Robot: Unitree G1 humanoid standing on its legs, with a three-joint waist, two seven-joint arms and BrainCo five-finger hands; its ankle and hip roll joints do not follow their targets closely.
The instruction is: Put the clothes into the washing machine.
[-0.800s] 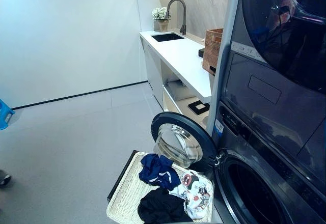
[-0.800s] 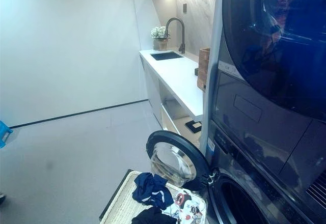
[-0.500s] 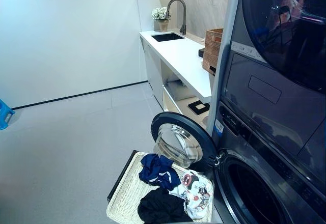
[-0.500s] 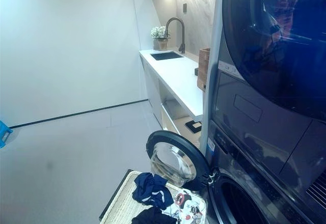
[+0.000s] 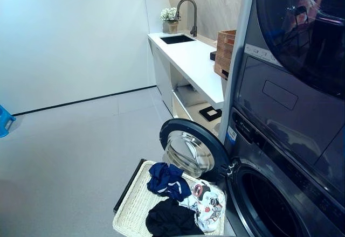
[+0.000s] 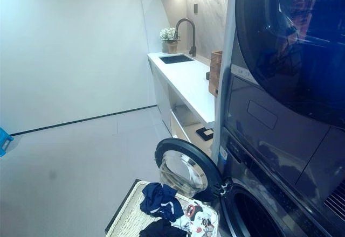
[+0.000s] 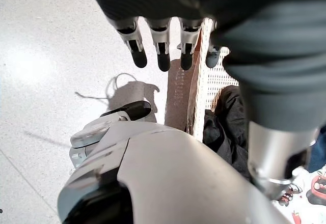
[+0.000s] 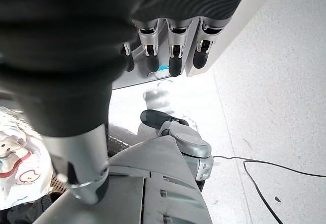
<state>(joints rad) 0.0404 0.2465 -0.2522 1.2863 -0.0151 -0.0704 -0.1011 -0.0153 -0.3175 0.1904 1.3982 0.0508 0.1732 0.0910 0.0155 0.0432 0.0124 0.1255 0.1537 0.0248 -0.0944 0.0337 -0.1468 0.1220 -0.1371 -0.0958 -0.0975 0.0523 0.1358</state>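
Waiting in the basket (image 5: 135,204), all clothes (image 5: 180,196) remain unloaded; washing machine (image 5: 269,199) door open; left robot hand (image 7: 160,48) and right robot hand (image 8: 170,51) hang released.

A dark stand carries a white woven basket (image 5: 133,204) set just beside the open washing machine door (image 5: 190,150). In the basket lie 3 garments: a navy one (image 5: 167,179), a black one (image 5: 170,219) and a white printed one (image 5: 207,203), all touching.
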